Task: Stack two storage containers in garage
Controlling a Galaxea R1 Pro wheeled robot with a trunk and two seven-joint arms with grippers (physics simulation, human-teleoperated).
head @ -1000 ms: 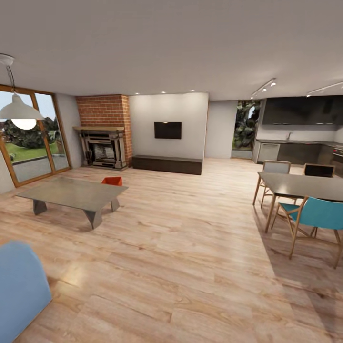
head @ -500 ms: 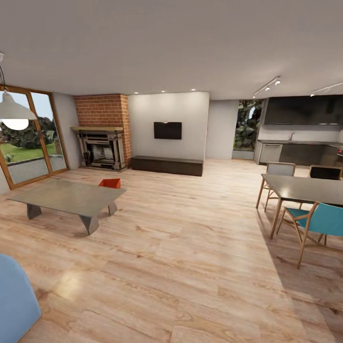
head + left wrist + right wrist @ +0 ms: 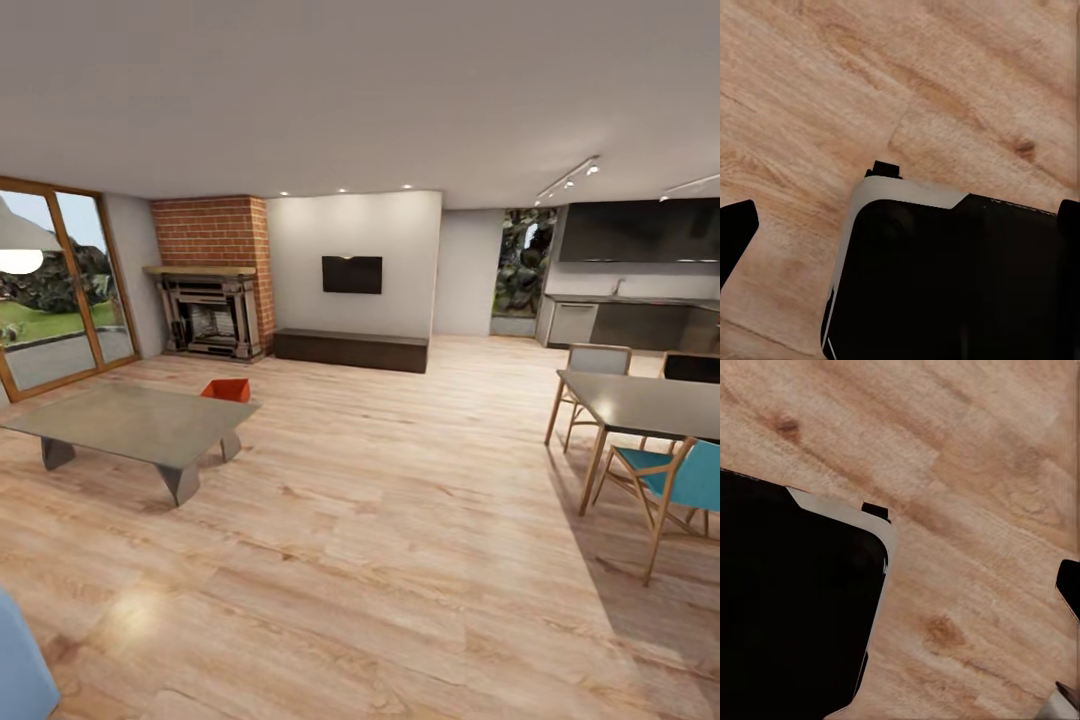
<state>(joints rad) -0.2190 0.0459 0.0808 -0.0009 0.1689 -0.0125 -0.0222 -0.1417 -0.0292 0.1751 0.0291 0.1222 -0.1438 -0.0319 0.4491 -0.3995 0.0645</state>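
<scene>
Wide living room here, light wood-plank floor (image 3: 400, 520) running to the brick fireplace (image 3: 212, 270) and black wall TV (image 3: 352, 274). One orange-red storage container (image 3: 227, 390) sits on the floor just behind the low grey coffee table (image 3: 130, 425). Both wrist views look down on planks and the robot's black base (image 3: 952, 277). Left jaws apart, nothing between; right jaws, cannot tell.

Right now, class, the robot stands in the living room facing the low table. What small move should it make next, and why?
Probably drive forward and slightly left toward the orange-red storage container, which sits on the wood-plank floor behind the far edge of the low grey table. It is far beyond arm's reach, and both wrist views look down at bare planks, so closing the distance comes first.
</scene>
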